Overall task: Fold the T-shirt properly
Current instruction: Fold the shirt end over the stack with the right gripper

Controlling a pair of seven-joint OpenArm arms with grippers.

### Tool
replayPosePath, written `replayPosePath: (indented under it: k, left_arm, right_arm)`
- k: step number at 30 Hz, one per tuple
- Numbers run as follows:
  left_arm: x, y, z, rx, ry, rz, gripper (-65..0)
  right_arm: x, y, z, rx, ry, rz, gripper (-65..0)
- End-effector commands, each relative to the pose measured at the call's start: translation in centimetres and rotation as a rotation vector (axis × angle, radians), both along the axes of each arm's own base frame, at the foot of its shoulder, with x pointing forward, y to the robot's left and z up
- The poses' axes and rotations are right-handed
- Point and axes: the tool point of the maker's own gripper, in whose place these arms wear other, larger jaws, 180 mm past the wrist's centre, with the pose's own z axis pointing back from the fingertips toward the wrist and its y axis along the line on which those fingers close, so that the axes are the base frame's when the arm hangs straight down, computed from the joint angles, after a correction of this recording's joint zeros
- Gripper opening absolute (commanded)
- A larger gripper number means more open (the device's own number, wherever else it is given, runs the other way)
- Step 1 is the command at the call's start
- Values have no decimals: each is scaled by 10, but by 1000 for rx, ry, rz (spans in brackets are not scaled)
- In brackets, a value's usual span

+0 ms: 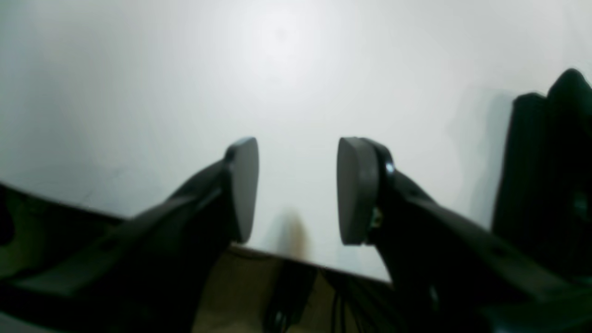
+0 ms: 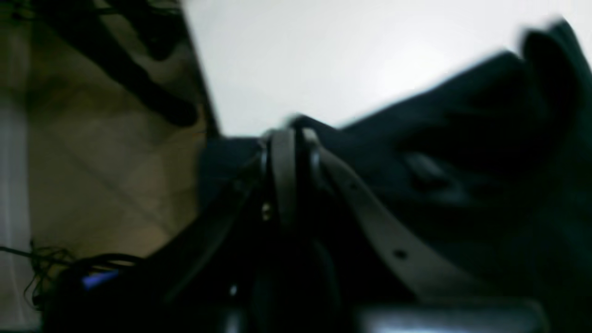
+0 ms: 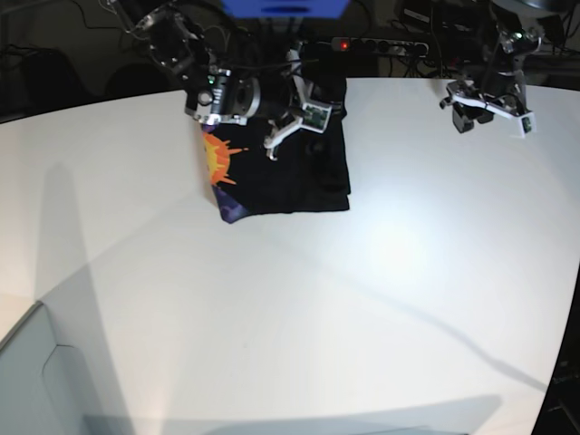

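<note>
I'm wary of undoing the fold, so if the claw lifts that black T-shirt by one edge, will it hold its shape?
Probably not. The T-shirt is soft cloth with wrinkled, layered edges, so it would likely droop and unfold. It looks light, and might slide on the smooth white table.

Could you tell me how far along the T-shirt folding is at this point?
Mostly folded: the T-shirt lies as a compact rectangle on the table. In hand: the right gripper is shut at its edge, where a plain black flap hangs lifted. The left gripper is open and empty over bare table. Left: laying that flap flat and letting go.
</note>
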Motion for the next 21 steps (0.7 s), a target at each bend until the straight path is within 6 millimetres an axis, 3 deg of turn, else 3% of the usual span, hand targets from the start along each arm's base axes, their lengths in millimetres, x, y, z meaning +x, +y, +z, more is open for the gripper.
replayPosePath:
  k: [1, 6, 14, 17, 21]
  left_arm:
    - [4, 2, 9, 17, -30, -6, -380]
    - [3, 2, 9, 17, -28, -6, -380]
    - [6, -11, 13, -94, -67, -5, -379]
    - [5, -17, 14, -146, -79, 2, -378]
    - [6, -20, 15, -178, -90, 8, -378]
  right_arm:
    - [0, 10, 11, 51, -7, 12, -650]
    - [-2, 17, 17, 60, -33, 52, -650]
    - [47, -22, 52, 70, -167, -101, -650]
    - [58, -32, 52, 57, -178, -141, -650]
    - [72, -30, 41, 45, -159, -153, -650]
